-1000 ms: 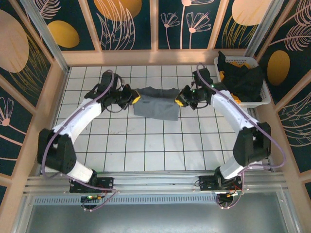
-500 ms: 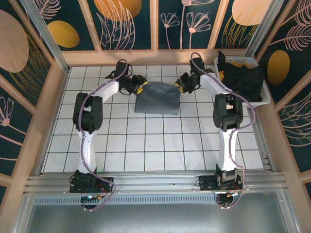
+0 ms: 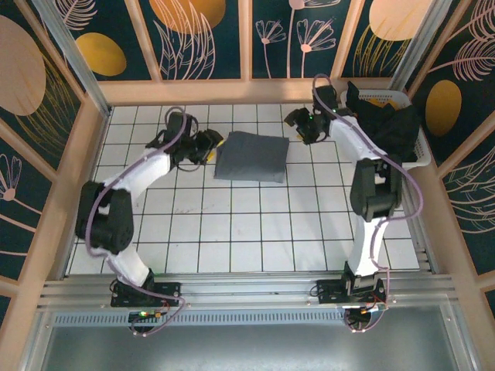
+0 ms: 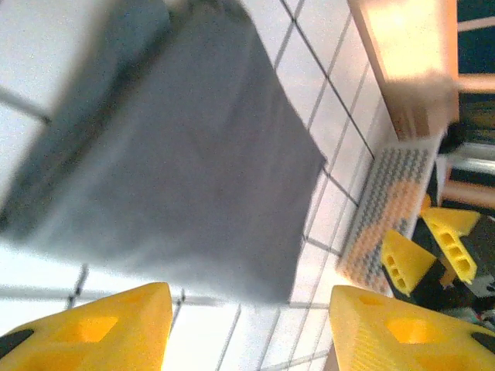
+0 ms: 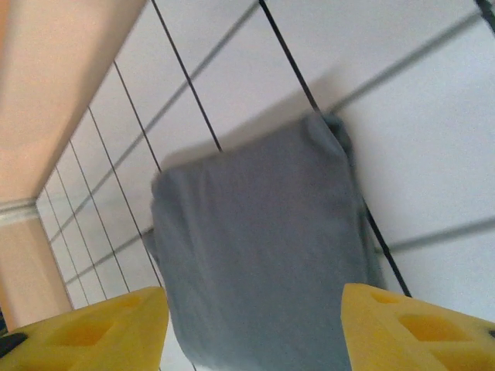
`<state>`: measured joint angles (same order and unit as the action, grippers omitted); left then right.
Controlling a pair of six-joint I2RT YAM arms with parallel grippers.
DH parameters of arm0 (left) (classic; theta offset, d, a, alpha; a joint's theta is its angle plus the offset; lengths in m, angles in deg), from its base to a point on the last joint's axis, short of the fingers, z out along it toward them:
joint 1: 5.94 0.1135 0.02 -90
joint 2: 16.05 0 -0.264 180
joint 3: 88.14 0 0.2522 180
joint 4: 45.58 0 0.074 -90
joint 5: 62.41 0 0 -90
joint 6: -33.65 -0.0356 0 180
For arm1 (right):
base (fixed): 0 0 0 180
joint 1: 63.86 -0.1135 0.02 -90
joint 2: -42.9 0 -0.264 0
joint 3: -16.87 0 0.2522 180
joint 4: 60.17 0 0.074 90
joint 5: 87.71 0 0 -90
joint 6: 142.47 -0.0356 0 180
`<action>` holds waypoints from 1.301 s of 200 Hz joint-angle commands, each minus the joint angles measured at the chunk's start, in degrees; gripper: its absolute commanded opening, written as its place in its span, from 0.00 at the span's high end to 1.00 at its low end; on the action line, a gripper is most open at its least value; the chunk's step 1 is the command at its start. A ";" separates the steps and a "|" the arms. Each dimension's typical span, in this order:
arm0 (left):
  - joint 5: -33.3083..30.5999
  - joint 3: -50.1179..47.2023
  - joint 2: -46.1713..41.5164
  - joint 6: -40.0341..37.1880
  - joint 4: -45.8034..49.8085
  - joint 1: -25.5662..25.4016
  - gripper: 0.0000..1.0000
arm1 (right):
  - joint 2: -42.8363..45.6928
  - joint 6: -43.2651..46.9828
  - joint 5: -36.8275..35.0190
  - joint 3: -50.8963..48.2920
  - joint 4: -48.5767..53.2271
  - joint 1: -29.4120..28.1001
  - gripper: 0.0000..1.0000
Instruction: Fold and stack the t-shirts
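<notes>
The slate grey-blue t-shirt point(image 3: 251, 156) lies folded into a flat rectangle on the white tiles at the back of the table. My left gripper point(image 3: 207, 147) hovers just off its left edge, open and empty. In the left wrist view the shirt point(image 4: 178, 154) spreads ahead of the open gripper point(image 4: 249, 297). My right gripper point(image 3: 297, 127) is open beside the shirt's far right corner, apart from it. Seen from the right wrist, the shirt point(image 5: 263, 255) lies beyond the open gripper point(image 5: 254, 297). A black t-shirt point(image 3: 390, 124) is heaped in the basket, and orange-yellow cloth point(image 4: 396, 193) shows through the slats.
The white slatted basket point(image 3: 410, 164) stands at the back right corner, against the wooden wall. A wooden rail point(image 3: 232, 91) bounds the far edge just behind the shirt. Bare tiles point(image 3: 247, 232) stretch from the shirt toward the arm bases.
Both grippers have let go of the grey-blue shirt's far corners and drawn back outward. The left arm has swung back to the left. The shirt now lies flat.
</notes>
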<state>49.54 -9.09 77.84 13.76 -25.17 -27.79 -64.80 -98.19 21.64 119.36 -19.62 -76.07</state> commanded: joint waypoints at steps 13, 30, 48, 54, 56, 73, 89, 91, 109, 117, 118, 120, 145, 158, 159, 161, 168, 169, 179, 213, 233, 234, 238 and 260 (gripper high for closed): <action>-0.51 -8.00 -0.04 15.74 -13.18 -7.14 0.36 | 15.28 -3.06 0.41 -19.00 -10.59 -1.38 0.39; -1.57 -8.63 2.25 20.67 -15.76 -9.68 0.28 | 21.10 -5.58 1.09 -26.33 -12.75 -1.88 0.38; -2.96 -9.29 5.14 26.48 -19.81 -11.60 0.27 | 25.71 -7.30 1.56 -31.21 -12.99 -2.17 0.37; -3.65 -9.22 6.34 27.96 -20.72 -12.00 0.27 | 26.84 -7.52 1.65 -32.23 -12.82 -2.27 0.37; -3.95 -9.22 6.65 28.37 -21.03 -12.06 0.27 | 27.30 -7.54 1.69 -32.55 -12.75 -2.24 0.37; -5.91 -9.22 9.40 30.89 -23.13 -12.75 0.26 | 29.89 -7.55 1.50 -34.02 -11.63 -2.34 0.37; -6.66 -8.78 12.51 33.31 -26.08 -13.29 0.26 | 31.62 -7.21 1.31 -34.45 -10.09 -2.26 0.37; -6.66 -8.61 12.96 33.51 -26.12 -13.30 0.26 | 31.84 -7.13 1.26 -34.47 -9.91 -2.29 0.37; -7.45 -7.15 15.71 35.04 -25.96 -13.98 0.28 | 33.52 -6.85 1.11 -34.41 -8.49 -2.14 0.37; -8.19 -6.50 16.66 35.40 -25.79 -14.10 0.28 | 34.13 -6.69 1.04 -34.50 -7.95 -2.09 0.37; -8.31 -6.45 16.84 35.47 -25.89 -14.19 0.28 | 34.22 -6.68 1.04 -34.50 -7.88 -2.11 0.37; -8.41 -6.18 17.14 35.56 -25.94 -14.25 0.29 | 34.33 -6.63 1.04 -34.50 -7.78 -2.12 0.37; -10.43 -2.77 21.33 35.71 -26.89 -14.21 0.32 | 35.83 -6.41 1.46 -35.31 -7.01 -1.72 0.37; -11.41 -1.06 23.59 35.86 -27.26 -14.27 0.37 | 36.46 -6.24 1.82 -35.71 -6.79 -1.51 0.37; -11.50 -0.92 23.74 35.88 -27.37 -14.27 0.37 | 36.48 -6.23 1.91 -35.76 -6.77 -1.51 0.37; -11.67 -0.73 24.09 36.00 -27.59 -14.23 0.39 | 36.57 -6.23 1.91 -35.87 -6.71 -1.40 0.37; -12.24 -0.10 25.29 36.42 -28.20 -14.24 0.45 | 36.83 -6.17 1.99 -35.92 -6.45 -1.30 0.37; -12.31 0.00 25.42 36.51 -28.28 -14.22 0.45 | 36.85 -6.15 2.04 -35.96 -6.42 -1.32 0.37; -12.77 0.52 27.23 37.71 -30.02 -14.22 0.56 | 37.10 -5.96 2.24 -36.07 -6.22 -1.05 0.37; -16.18 0.70 29.38 40.84 -35.44 -12.99 1.00 | 37.12 -5.46 2.88 -35.95 -5.91 0.12 0.37; -16.49 0.00 27.95 38.16 -35.94 -9.67 1.00 | 36.80 -5.31 3.12 -35.40 -5.96 0.66 0.38; -16.45 -0.09 27.81 37.95 -35.98 -9.42 1.00 | 36.78 -5.24 3.13 -35.35 -5.96 0.68 0.38; -16.23 -0.49 27.42 37.07 -36.09 -8.15 1.00 | 36.62 -5.11 3.19 -35.17 -5.96 0.74 0.38; -13.37 -3.88 23.78 30.77 -36.53 -1.10 1.00 | 35.79 -4.15 3.39 -34.11 -6.03 0.87 0.38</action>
<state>36.71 -9.72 105.27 49.69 -60.01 -37.08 -29.13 -103.85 23.70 83.93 -26.49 -75.61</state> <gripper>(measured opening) 0.078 0.622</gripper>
